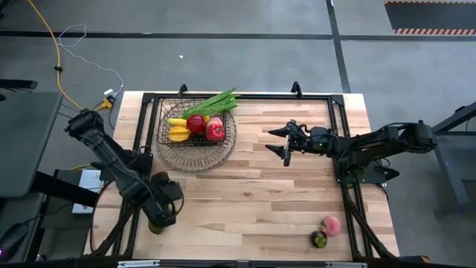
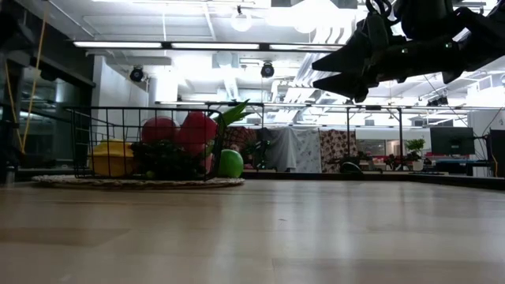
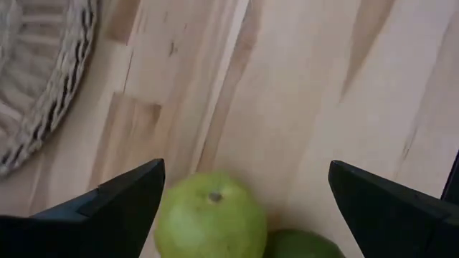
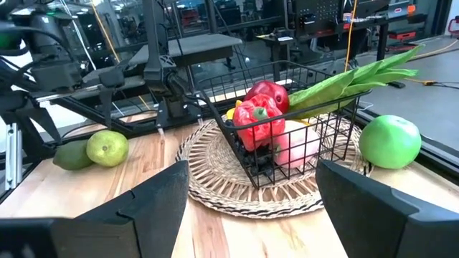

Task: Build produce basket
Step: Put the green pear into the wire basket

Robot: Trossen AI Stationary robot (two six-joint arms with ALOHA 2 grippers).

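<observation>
The dark wire basket [image 1: 195, 130] stands on a round woven mat [image 4: 215, 188] at the table's far left, holding red, yellow and pink produce and long green stalks [image 1: 217, 101]. A green apple [image 4: 391, 141] lies beside the basket just off the mat. Near the front left edge my left gripper [image 3: 246, 168] points down, open, its fingers on either side of a light green fruit [image 3: 210, 215] without touching it. A darker green fruit [image 3: 301, 245] lies against that one. My right gripper [image 1: 279, 143] hovers level and open right of the basket, facing it.
A pink fruit [image 1: 332, 225] and a dark purple one [image 1: 319, 239] lie near the table's front right corner. A black frame [image 1: 338, 112] runs along the table's far and side edges. Bare wood lies between the basket and the front edge.
</observation>
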